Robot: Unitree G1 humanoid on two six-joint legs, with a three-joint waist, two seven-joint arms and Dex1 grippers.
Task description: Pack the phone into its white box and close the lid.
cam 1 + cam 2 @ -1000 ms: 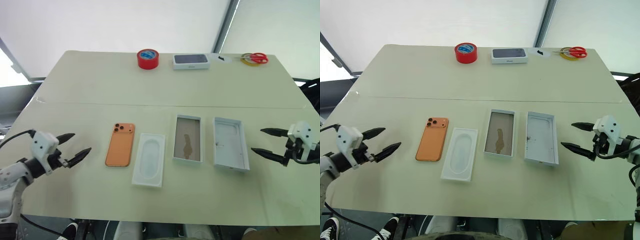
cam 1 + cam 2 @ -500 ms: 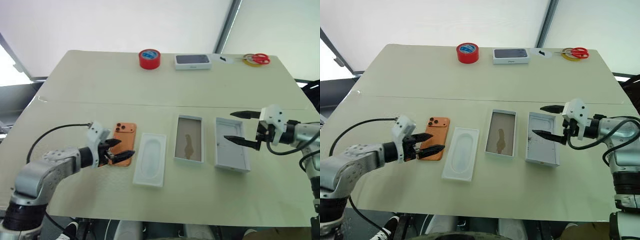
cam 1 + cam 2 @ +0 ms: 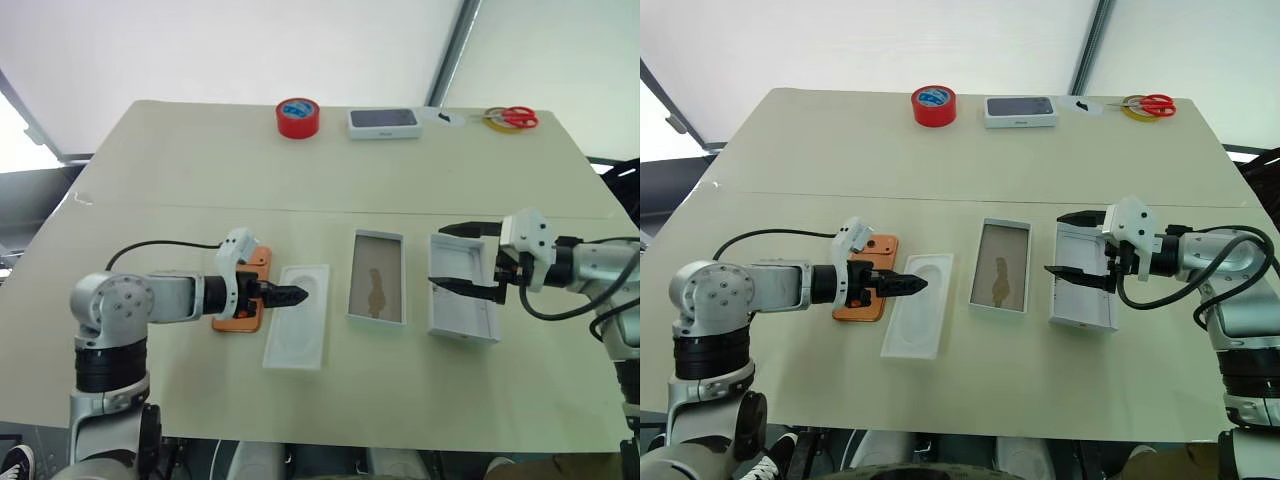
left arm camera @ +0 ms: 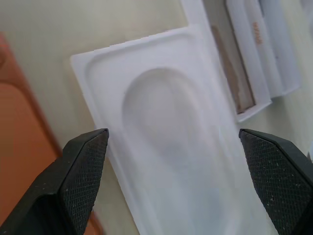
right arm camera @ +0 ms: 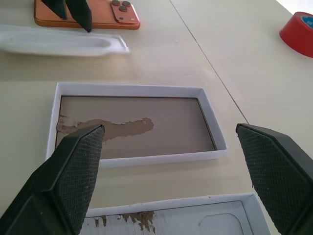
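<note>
Orange phone (image 3: 865,287) flat, long axis running away from robot, camera block far, both tools (image 3: 902,285) (image 3: 1072,245) spread.

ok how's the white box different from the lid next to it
The white box has a brownish glossy floor with a darker smear; the lid is white inside. The white box lies clear of the arms; the open right gripper hangs over the lid. Both are shallow, rectangular and open side up.

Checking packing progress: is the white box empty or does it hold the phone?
Empty: the white box shows its bare brownish floor; the phone lies on the table.
</note>
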